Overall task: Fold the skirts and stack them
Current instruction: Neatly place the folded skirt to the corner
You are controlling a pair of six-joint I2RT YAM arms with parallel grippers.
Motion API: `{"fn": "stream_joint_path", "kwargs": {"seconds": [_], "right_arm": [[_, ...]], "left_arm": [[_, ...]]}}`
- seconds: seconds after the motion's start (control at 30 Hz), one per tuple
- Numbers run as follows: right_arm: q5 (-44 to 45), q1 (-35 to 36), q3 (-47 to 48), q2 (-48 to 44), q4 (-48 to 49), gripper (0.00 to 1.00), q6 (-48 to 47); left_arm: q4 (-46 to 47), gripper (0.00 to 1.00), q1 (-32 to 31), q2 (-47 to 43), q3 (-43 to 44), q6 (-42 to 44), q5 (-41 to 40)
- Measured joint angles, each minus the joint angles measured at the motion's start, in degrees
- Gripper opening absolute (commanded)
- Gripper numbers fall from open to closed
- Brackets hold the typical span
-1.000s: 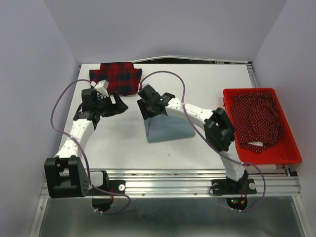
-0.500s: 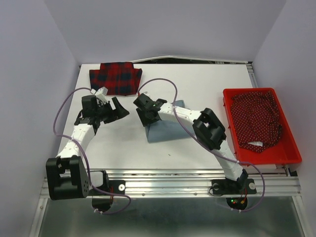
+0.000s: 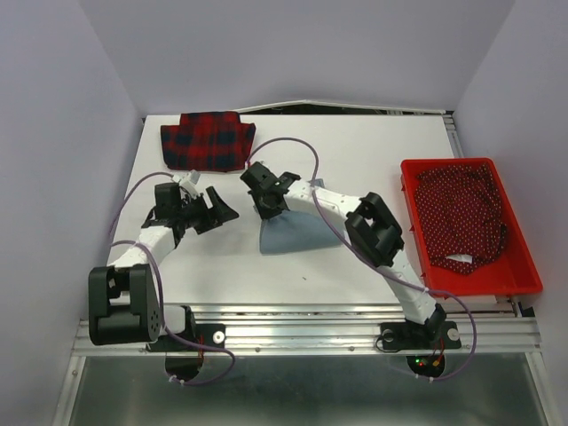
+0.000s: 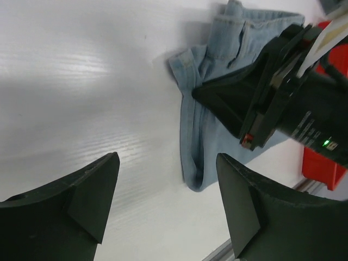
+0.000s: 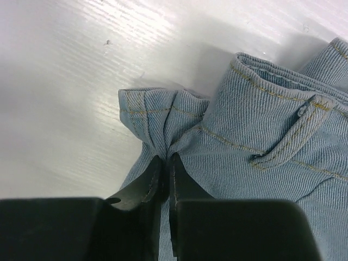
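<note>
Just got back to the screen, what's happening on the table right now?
The right end effector is pinched shut on a bunched corner of the light blue denim skirt near its waistband, in the middle of the table. The left end effector hangs open and empty just to the left of it. The plaid skirt lies flat at the far left, apart from the denim one, so nothing is stacked yet. The red basket on the right holds a red dotted cloth.
</note>
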Motion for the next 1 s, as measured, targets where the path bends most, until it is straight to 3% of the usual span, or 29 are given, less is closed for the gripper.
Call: {"fn": "stream_joint_path", "kwargs": {"seconds": [0.17, 0.23, 0.67, 1.0], "right_arm": [[-5.55, -3.52, 0.94, 0.0, -0.11, 0.01, 0.5], [-7.8, -5.18, 1.18, -0.04, -0.09, 0.01, 0.96], [-19.56, -11.04, 1.42, -2.71, 0.13, 0.01, 4.42], [-23.52, -11.04, 1.42, -3.76, 0.61, 0.01, 5.53]], "left_arm": [[3.34, 0.89, -2.01, 3.06, -2.84, -1.9, 4.2], [5.73, 0.98, -3.85, 4.85, -2.95, -3.08, 5.84], [20.35, 0.99, -11.37, 17.27, -3.3, -9.51, 9.16], [40.44, 0.99, -16.65, 27.61, -2.82, -20.37, 14.56]]}}
